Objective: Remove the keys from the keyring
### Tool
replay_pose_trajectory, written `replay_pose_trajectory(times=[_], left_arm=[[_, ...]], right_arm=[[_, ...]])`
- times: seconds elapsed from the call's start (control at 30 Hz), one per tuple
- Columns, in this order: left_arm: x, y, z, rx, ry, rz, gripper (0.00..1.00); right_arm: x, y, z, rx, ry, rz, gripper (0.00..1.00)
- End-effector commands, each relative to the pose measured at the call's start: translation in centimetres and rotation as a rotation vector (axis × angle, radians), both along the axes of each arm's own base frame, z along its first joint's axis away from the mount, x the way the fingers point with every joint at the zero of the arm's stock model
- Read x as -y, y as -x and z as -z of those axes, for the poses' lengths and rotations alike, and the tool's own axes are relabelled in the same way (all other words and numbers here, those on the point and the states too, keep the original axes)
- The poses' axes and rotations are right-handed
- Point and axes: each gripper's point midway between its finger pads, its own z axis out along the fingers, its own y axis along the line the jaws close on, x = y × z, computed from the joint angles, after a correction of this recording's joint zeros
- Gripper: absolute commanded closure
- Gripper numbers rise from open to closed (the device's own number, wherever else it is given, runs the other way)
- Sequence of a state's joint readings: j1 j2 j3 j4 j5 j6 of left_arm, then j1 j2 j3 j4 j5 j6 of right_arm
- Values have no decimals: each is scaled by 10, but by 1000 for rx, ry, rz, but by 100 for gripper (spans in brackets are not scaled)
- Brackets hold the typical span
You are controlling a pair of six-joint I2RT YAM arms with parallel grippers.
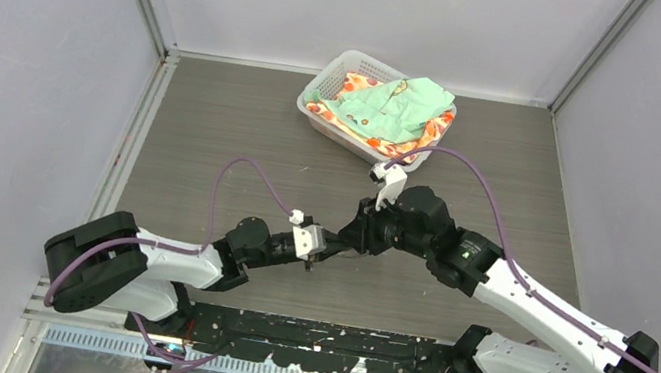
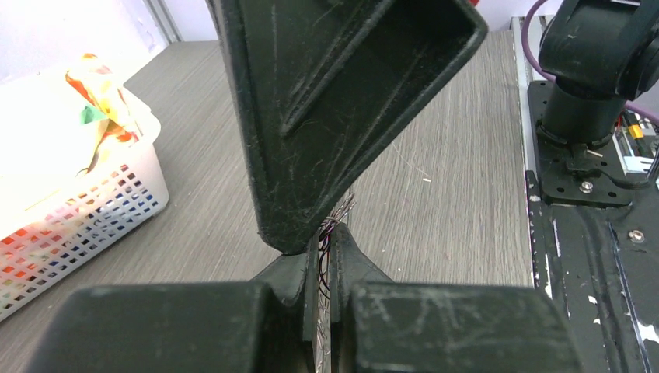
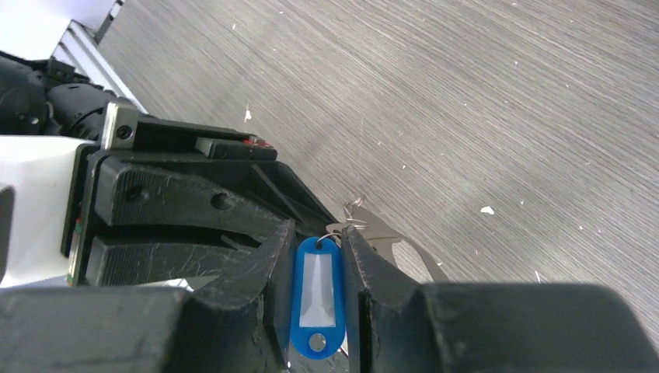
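Blue plastic with a white label, the tag (image 3: 317, 299) stands in the pinch of the right hand (image 3: 317, 247), one finger flat against each side. A thin silvery keyring (image 3: 329, 231) loops out of the tag's top just past the fingertips. Silvery keys (image 3: 392, 239) jut out beyond one finger, seen against the grey wood-grain surface (image 3: 505, 93). The left hand (image 2: 326, 242) meets the right tip to tip, its fingers pressed together. A sliver of silvery metal shows in the slit between them; ring or key, I cannot tell. Both hands are over mid-surface, well apart from the white basket (image 1: 345, 138).
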State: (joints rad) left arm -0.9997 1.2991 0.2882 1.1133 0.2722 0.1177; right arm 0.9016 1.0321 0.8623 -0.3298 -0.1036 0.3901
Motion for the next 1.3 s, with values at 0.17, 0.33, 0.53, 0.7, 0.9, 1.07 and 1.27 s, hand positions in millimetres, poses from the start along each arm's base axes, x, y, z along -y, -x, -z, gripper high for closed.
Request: replay_pose_trajectory(times=[0.17,0.33,0.53,0.7,0.9,1.07,1.27], left_arm=[[11,26,-40,99,77,137,100],[5,13,-33,20,96,47,79],[-8,-3,-14,-131,119,-81,47],[-26,-17,1,-223,78,-218,48],[-51,-28,7,-300,56,-357,47],[-50,-26,7,-430,93,-349,45],[-30,-19,11,-510,157,-255,48]], right_arm=[[6,-40,-14,87,73,165,99],[7,-45,-20,96,53,204,99],[3,-46,-19,60,1,242,99],[7,-58,-9,12,-15,368,99],[32,-88,-7,49,46,609,99],[53,-101,-9,91,67,754,99],[84,-90,8,32,153,885,99]])
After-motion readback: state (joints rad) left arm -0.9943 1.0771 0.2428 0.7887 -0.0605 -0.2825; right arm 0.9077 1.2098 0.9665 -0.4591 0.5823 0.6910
